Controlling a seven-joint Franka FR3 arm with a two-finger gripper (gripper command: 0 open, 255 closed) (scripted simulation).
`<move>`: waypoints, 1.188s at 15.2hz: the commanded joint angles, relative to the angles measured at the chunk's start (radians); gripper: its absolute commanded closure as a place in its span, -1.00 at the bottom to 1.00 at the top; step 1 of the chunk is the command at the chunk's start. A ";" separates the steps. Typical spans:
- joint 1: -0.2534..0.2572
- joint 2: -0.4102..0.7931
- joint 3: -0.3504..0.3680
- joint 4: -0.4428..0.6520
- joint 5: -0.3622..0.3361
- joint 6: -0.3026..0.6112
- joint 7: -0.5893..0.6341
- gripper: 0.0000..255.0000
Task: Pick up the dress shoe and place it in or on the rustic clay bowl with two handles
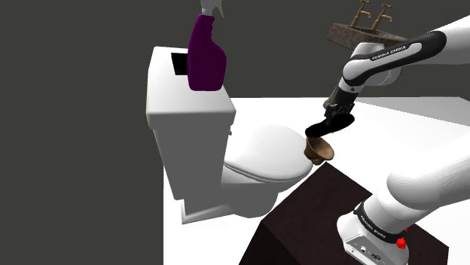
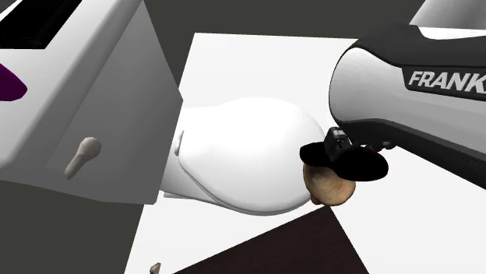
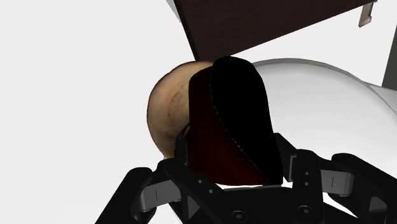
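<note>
A black dress shoe (image 3: 232, 121) with a dark red inside is clasped between the fingers of my gripper (image 3: 234, 167). In the shoulder view the gripper (image 1: 337, 114) holds the shoe (image 1: 331, 125) just above a brown clay bowl (image 1: 319, 149). That bowl rests at the front end of the white toilet lid (image 1: 263, 150), near the stand's corner. In the second exterior view the shoe (image 2: 346, 159) hangs directly over the bowl (image 2: 329, 185) and hides part of its rim. The wrist view has the bowl (image 3: 167, 109) right behind the shoe.
A purple spray bottle (image 1: 206, 56) stands on the white toilet tank (image 1: 184, 113). The dark brown stand (image 1: 316, 218) sits close to the toilet's front. A brown sink with taps (image 1: 363, 30) hangs at the back. The tank's flush handle (image 2: 82, 153) sticks out sideways.
</note>
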 commanded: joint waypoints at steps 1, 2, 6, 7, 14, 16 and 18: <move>-0.001 0.016 -0.006 -0.012 0.000 0.029 -0.005 1.00; -0.001 0.026 -0.008 -0.018 0.002 0.045 -0.007 1.00; 0.002 0.070 -0.016 -0.040 0.009 0.110 -0.012 1.00; 0.003 0.082 -0.018 -0.045 0.012 0.126 -0.014 1.00; 0.011 0.173 -0.030 -0.072 0.039 0.241 -0.033 1.00; 0.012 0.184 -0.031 -0.074 0.043 0.254 -0.036 1.00; 0.012 0.184 -0.031 -0.074 0.044 0.254 -0.036 1.00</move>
